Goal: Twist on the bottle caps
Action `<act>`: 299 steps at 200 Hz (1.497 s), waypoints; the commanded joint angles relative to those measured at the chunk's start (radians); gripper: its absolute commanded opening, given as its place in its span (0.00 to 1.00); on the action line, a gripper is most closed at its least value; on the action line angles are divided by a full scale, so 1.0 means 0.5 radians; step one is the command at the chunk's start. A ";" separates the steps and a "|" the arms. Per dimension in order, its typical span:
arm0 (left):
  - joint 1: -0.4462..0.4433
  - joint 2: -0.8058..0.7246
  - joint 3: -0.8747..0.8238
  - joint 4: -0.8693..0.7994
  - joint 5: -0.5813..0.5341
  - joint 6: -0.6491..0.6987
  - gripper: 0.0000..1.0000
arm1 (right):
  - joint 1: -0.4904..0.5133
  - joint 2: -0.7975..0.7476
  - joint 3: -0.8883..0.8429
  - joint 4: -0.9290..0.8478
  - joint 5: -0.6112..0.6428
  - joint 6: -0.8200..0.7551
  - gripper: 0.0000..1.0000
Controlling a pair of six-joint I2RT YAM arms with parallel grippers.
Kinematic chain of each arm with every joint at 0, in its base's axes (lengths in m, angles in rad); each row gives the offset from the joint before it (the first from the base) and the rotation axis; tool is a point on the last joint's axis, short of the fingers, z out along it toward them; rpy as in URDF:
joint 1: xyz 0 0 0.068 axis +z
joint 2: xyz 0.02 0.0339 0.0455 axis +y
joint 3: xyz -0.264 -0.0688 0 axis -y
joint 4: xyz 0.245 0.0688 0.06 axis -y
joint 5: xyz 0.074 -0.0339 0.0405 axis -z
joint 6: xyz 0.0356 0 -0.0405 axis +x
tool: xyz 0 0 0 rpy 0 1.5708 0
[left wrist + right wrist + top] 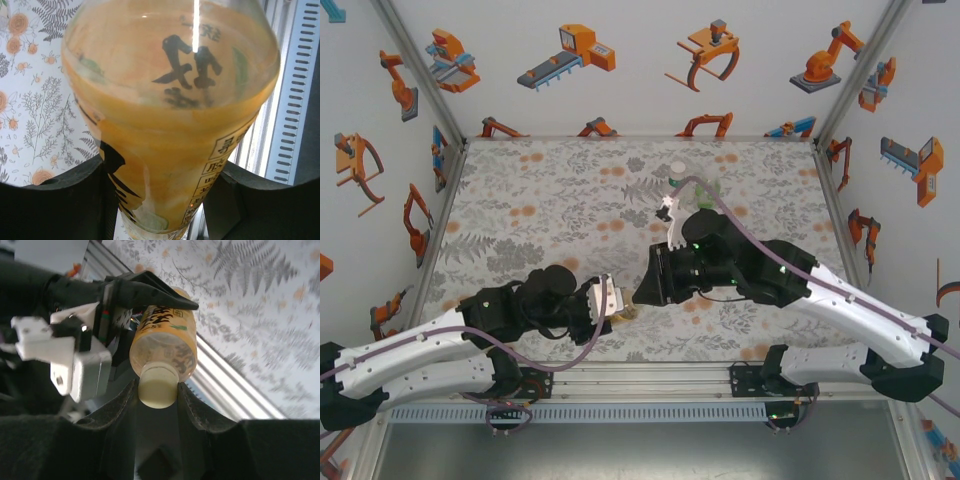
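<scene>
Orange bottle (170,125), left wrist view: large black brush-style E. Asian chars. on the wall, approx. two or three glyphs, seen skewed, not legible w/ certainty. Lower right of the same wall: column of small boxed chars. (216,172), one per box, too tilted to read. Right wrist view: label (165,322) w/ black chars. of the same script, blurred.

Orange bottle (170,115) (black lettering on it) sits clamped between the fingers (55,205).
</scene>
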 commanded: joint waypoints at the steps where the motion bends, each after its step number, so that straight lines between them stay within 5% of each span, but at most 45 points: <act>1: -0.011 -0.003 0.028 0.239 0.018 -0.008 0.00 | 0.011 0.023 -0.057 -0.177 0.234 0.779 0.00; 48: -0.010 0.007 0.029 0.247 0.059 -0.006 0.00 | 0.009 0.036 0.051 -0.206 0.393 0.714 0.10; 105: -0.010 -0.005 0.028 0.277 0.179 0.019 0.00 | 0.008 -0.002 0.218 0.082 0.209 -0.131 0.55; 224: -0.010 -0.015 0.055 0.215 0.340 0.006 0.00 | 0.010 -0.107 0.297 -0.057 -0.798 -2.621 0.58; 252: -0.010 -0.001 0.075 0.205 0.341 0.019 0.00 | 0.008 -0.089 0.286 -0.164 -0.868 -2.895 0.58; 299: -0.010 0.017 0.088 0.208 0.329 0.047 0.00 | 0.014 -0.116 0.188 -0.094 -0.872 -2.910 0.51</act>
